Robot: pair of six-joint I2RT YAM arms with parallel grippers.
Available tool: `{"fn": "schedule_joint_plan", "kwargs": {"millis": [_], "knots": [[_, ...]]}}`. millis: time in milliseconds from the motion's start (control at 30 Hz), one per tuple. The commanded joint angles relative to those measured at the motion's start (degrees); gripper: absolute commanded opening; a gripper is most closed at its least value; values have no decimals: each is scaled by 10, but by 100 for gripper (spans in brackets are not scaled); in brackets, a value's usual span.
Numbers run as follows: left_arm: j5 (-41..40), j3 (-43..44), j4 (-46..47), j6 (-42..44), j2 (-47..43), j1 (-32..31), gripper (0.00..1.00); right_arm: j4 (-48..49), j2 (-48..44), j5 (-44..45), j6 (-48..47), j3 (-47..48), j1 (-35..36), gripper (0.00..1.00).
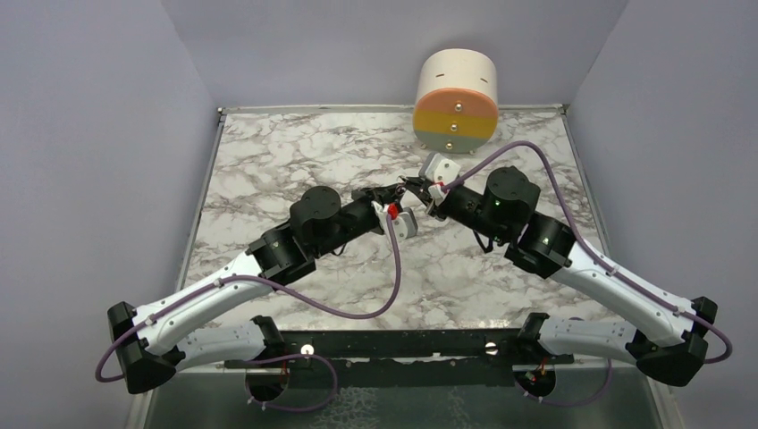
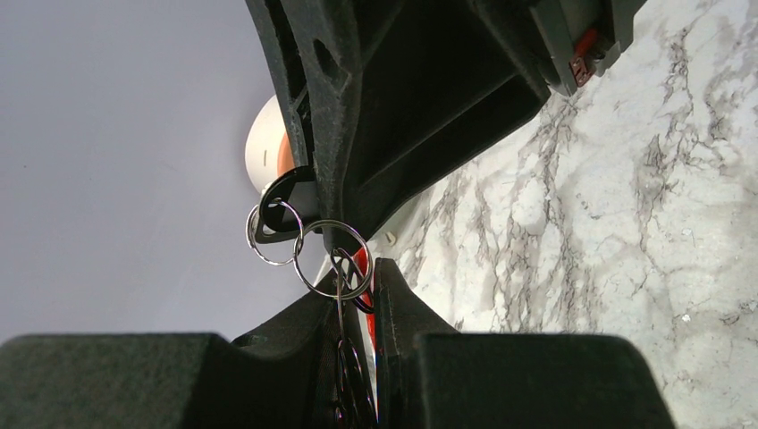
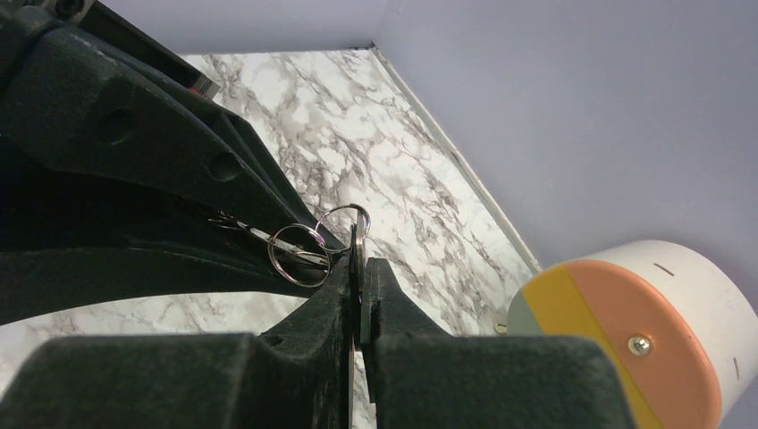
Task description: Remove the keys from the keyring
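Note:
Both grippers meet above the middle of the marble table [image 1: 268,161]. My left gripper [image 1: 393,192] [image 2: 357,279] is shut on the keyring: the red clip [image 2: 363,268] and its dark chain [image 2: 347,357] sit between the fingers, and thin silver rings [image 2: 332,259] stick out above them. My right gripper [image 1: 418,186] [image 3: 360,266] is shut on the keys [image 3: 362,277], flat thin plates held edge-on between its fingers. A silver ring [image 3: 299,255] links them to the left gripper's side. In the left wrist view a dark key head [image 2: 284,198] hangs on a ring at the right gripper's fingers.
A white cylinder with an orange, yellow and grey face [image 1: 456,100] [image 3: 626,340] stands at the table's far edge, right of centre. Grey walls close in the back and both sides. Purple cables loop from both arms.

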Motion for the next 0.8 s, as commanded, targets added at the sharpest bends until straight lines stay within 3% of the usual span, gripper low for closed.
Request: {"fn": "schedule_joint_plan", "kwargs": {"millis": [0,767], "knots": [[26,15,-23,1,3,0,0,-6,4,-26,-20,44,-2,3],[57,25,-49,-9,2,0,0,-46,6,-49,-42,82,-2,5]]}}
